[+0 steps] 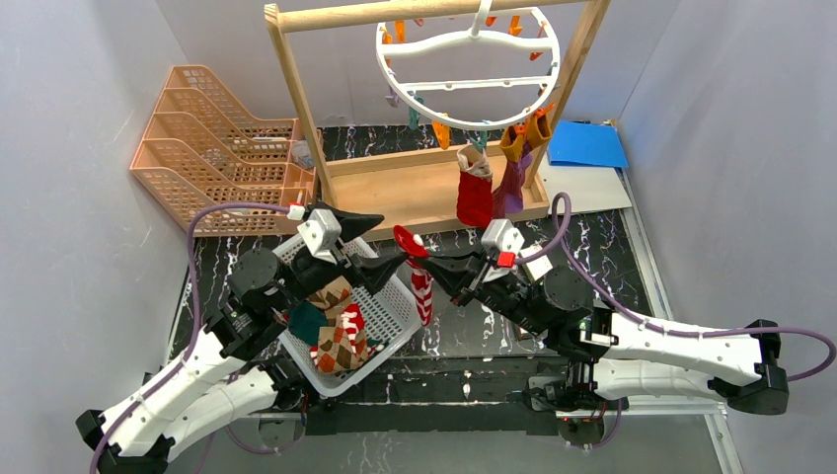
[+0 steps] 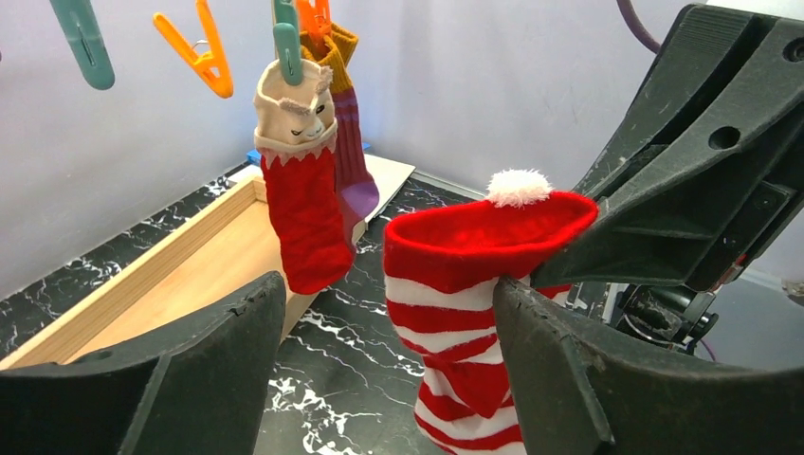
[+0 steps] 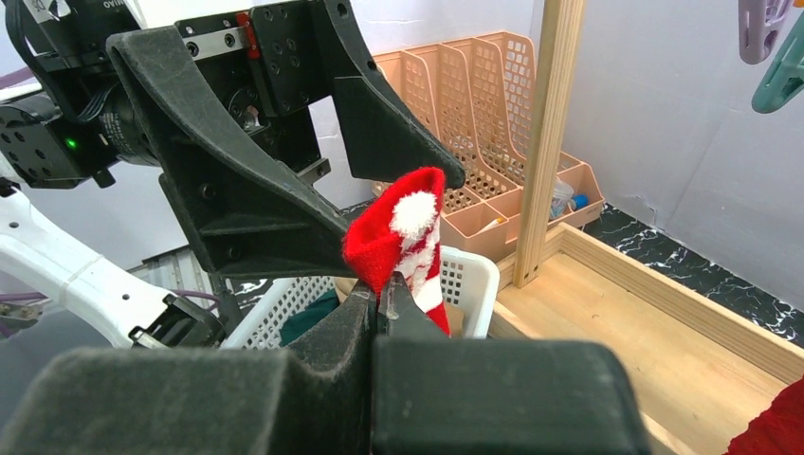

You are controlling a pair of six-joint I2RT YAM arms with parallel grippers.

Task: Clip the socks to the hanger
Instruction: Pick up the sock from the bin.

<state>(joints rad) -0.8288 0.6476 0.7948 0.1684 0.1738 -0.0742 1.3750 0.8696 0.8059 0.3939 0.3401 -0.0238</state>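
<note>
A red and white striped sock [image 1: 421, 291] with a white pompom hangs from my right gripper [image 1: 426, 262], which is shut on its red cuff [image 3: 398, 232]. My left gripper [image 1: 393, 240] is open, its jaws not yet around that sock [image 2: 455, 284]; the sock touches the right finger [image 2: 559, 379]. The white ring hanger [image 1: 468, 41] hangs from the wooden rack's bar. A red sock with a cream cuff [image 1: 475, 197] and a maroon-purple sock with an orange cuff [image 1: 511, 183] are clipped to it. Orange [image 2: 204, 59] and teal [image 2: 85, 38] clips dangle empty.
A white mesh basket [image 1: 393, 308] under my left arm holds argyle [image 1: 341, 346], dark teal [image 1: 306, 321] and striped socks. The wooden rack's base tray [image 1: 415, 193] lies behind. An orange file tray [image 1: 212, 148] stands back left, a blue sheet [image 1: 587, 143] back right.
</note>
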